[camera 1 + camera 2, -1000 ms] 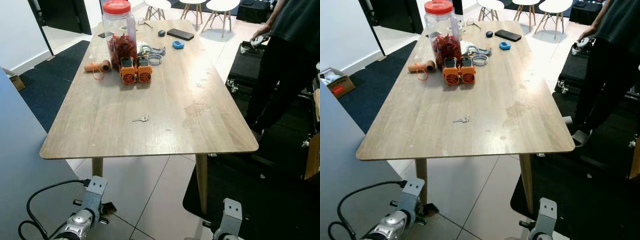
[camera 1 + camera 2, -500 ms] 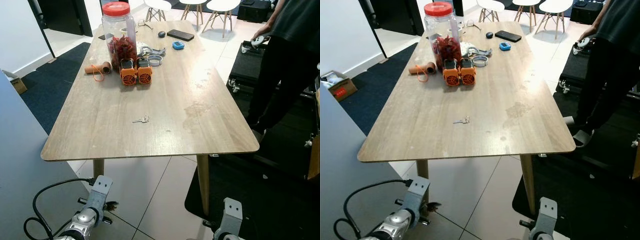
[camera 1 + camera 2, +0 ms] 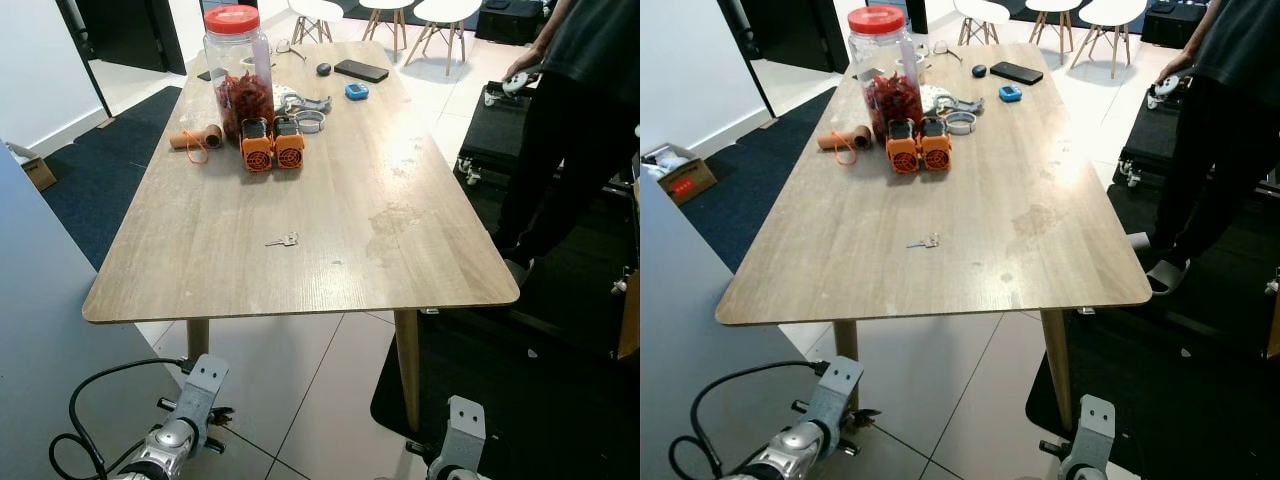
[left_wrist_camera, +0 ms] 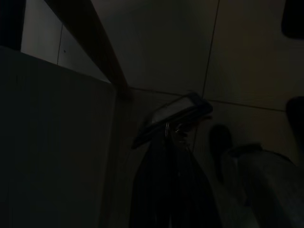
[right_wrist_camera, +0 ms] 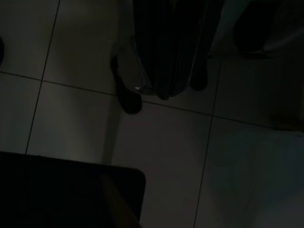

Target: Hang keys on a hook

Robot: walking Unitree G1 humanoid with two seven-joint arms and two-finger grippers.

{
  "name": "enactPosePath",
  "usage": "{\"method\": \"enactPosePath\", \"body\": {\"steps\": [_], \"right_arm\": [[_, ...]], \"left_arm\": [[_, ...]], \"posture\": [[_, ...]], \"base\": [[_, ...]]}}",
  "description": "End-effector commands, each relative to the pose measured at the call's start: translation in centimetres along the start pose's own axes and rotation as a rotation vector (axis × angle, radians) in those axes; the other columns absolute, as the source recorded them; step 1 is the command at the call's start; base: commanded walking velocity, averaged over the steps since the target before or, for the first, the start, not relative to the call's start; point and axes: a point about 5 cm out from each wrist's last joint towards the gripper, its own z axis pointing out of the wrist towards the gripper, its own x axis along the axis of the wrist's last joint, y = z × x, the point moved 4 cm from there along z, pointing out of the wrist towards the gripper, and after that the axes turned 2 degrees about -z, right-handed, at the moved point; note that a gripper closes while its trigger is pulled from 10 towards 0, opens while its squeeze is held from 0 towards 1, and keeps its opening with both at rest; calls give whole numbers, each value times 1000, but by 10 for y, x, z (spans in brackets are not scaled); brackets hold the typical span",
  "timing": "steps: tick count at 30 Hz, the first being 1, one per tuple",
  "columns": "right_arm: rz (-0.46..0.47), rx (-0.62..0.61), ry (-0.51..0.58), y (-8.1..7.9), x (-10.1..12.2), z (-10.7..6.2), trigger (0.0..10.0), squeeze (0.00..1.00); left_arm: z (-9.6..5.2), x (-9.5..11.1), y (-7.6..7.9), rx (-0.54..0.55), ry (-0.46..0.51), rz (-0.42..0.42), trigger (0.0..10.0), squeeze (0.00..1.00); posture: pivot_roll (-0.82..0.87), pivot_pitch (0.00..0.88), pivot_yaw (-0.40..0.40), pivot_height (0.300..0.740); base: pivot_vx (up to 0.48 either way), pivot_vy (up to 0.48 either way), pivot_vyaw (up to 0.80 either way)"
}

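**Keys held in the left gripper, another key on the table**

The long wooden table (image 3: 300, 200) fills the middle of the head views, and the task is under way, with keys in the left gripper: another key lies flat on its near half, roughly central, with bare wood all round it. The picking up is done, and no hook can be made out anywhere, so carrying and hanging appear to be left.

To the right a person in dark clothes (image 3: 570, 120) stands beside the table's far edge, close to a black case (image 3: 495, 135) on the floor. They are near the path round that side and could be in the way.

At the far end of the table stand a big jar with a red lid (image 3: 238, 65), two orange devices (image 3: 272, 145), a cardboard roll with orange cord (image 3: 192, 136), a phone (image 3: 361, 69) and some small oddments. All are well apart from the key on the table.

Both arms hang low below the table edge. The left gripper (image 4: 164, 190) and the right gripper (image 5: 171, 52) point at the tiled floor; the wrist views are too dark to tell whether the right pair of fingers is apart or together.
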Motion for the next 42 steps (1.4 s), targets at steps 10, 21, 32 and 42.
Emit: {"method": "enactPosePath", "body": {"steps": [10, 21, 32, 42], "right_arm": [[-72, 66, -27, -19, 1, 3, 10000, 0], [-122, 90, -27, -24, 7, 5, 10000, 0], [-110, 46, -11, -8, 5, 2, 10000, 0], [-104, 13, 17, -3, 6, 1, 10000, 0]], "left_arm": [[-3, -4, -14, 36, 10, -6, 10000, 0], [-6, -5, -15, 45, 43, -32, 10000, 0], [-4, 2, 0, -3, 88, -125, 10000, 0], [-2, 4, 1, -7, 73, -114, 10000, 0]], "posture": [[132, 62, -45, 740], [137, 70, -75, 740], [95, 46, -48, 740], [91, 33, -40, 740]], "base": [[0, 0, 0], [0, 0, 0], [0, 0, 0], [0, 0, 0]]}}
